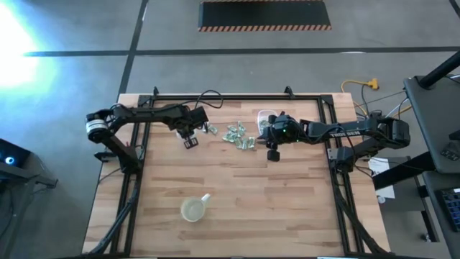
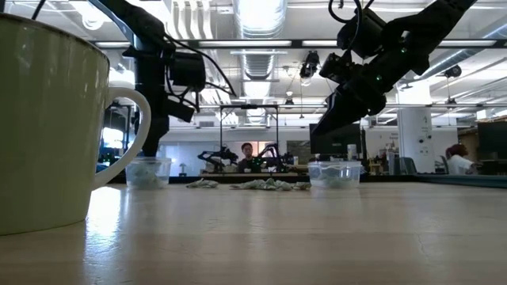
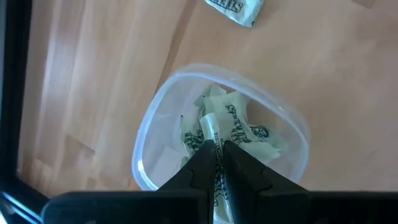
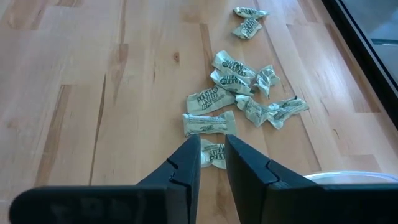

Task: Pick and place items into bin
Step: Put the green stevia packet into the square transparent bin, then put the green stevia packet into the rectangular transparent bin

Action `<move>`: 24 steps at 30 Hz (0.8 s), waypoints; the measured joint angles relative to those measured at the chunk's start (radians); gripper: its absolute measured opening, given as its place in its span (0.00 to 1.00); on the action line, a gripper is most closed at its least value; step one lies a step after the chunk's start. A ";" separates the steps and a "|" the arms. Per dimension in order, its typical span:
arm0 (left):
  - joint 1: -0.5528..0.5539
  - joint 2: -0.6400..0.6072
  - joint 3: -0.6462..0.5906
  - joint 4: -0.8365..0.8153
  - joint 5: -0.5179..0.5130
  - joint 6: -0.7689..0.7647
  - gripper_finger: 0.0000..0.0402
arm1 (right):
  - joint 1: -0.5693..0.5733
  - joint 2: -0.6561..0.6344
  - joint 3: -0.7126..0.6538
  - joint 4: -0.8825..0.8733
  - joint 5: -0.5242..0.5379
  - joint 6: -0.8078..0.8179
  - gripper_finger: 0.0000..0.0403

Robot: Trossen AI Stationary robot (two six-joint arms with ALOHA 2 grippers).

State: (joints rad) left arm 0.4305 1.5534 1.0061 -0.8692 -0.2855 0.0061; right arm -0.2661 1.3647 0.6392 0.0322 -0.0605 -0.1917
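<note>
Cup (image 2: 47, 119) fills the near left of the low view; from above it sits alone at the table's near edge, well clear of the work, so we ignore it.

Left gripper (image 3: 216, 163) is pinching one wrapped piece (image 3: 211, 134) between its fingertips, hanging directly over the left container (image 3: 289, 118), which already has several pieces in it. Risk here: the wrapper is thin and crinkly, so we judge it may cling to a finger on release and ride back out. Another loose piece (image 3: 233, 9) lies on the wood just beyond the container.

Right gripper (image 4: 212, 149) has its fingers slightly apart with nothing clearly between them, nose pointed at the near edge of the pile of items (image 4: 239, 87). One piece (image 4: 208, 122) lies right ahead of the tips, another (image 4: 214, 155) partly under them. Pieces touch and overlap there, so we see two likely failures: grabbing a pair, or nudging the pile and scattering it.

Right container (image 4: 348, 178) sits just beside that gripper; a low swing could clip its rim and shove the light tub.

Overhead, most items (image 1: 239, 136) lie on the table between the arms, so plenty is left.
</note>
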 joint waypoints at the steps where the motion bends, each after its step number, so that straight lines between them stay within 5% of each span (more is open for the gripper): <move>1: 0.000 -0.001 0.000 0.003 -0.005 0.001 0.03 | 0.000 0.000 0.000 0.000 0.000 0.000 0.16; 15: -0.002 -0.068 0.010 0.032 -0.049 0.025 0.28 | 0.000 0.000 0.000 0.001 0.000 0.000 0.17; 24: -0.117 -0.280 0.003 0.119 -0.041 0.006 0.32 | 0.006 0.009 -0.001 0.053 -0.083 0.001 0.17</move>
State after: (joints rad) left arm 0.3133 1.2729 1.0092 -0.7499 -0.3265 0.0124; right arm -0.2605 1.3739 0.6384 0.0854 -0.1432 -0.1907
